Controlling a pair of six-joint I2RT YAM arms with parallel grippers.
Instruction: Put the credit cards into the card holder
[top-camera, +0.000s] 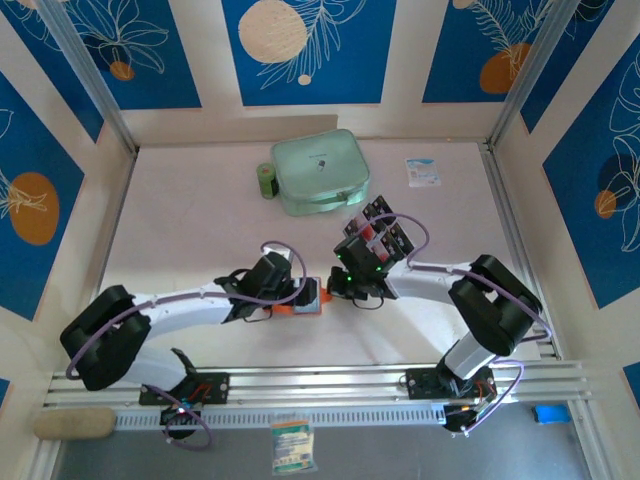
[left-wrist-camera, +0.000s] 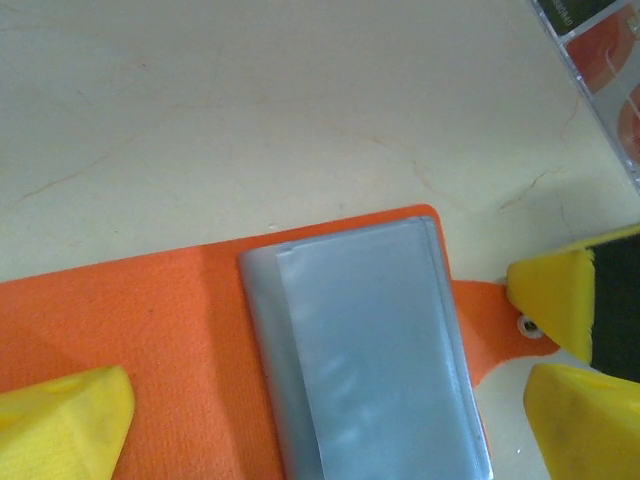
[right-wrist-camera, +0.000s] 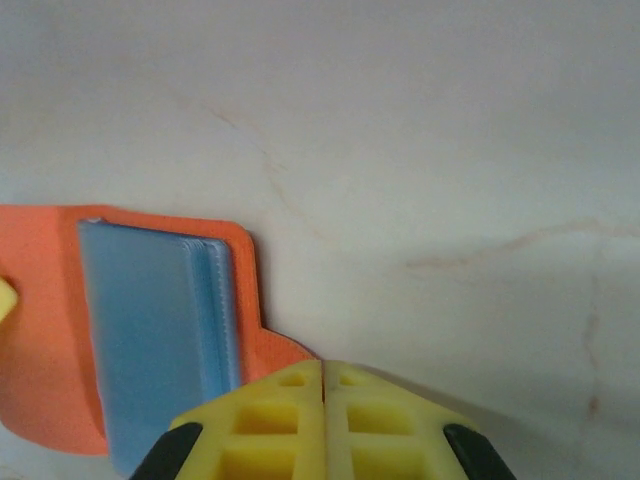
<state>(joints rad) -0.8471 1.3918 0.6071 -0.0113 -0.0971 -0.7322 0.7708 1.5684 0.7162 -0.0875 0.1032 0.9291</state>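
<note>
Left gripper (left-wrist-camera: 328, 385): spread wide, empty, poised low over the opened card holder (left-wrist-camera: 150, 310).
Right gripper (right-wrist-camera: 322, 375): fully closed, tips at the holder's snap tab (right-wrist-camera: 285, 350); unclear whether pinching the tab or only pressing on it.
Card holder: lying open and flat on the table (left-wrist-camera: 250, 120) between the two grippers, greyish clear pocket (left-wrist-camera: 380, 340) facing up.
Credit cards (top-camera: 380, 232): standing in a clear rack (left-wrist-camera: 585, 88) just behind the right wrist, apart from the holder.
Far side: mint-green zip case (top-camera: 320, 172), white-and-blue packet (top-camera: 422, 172).
</note>
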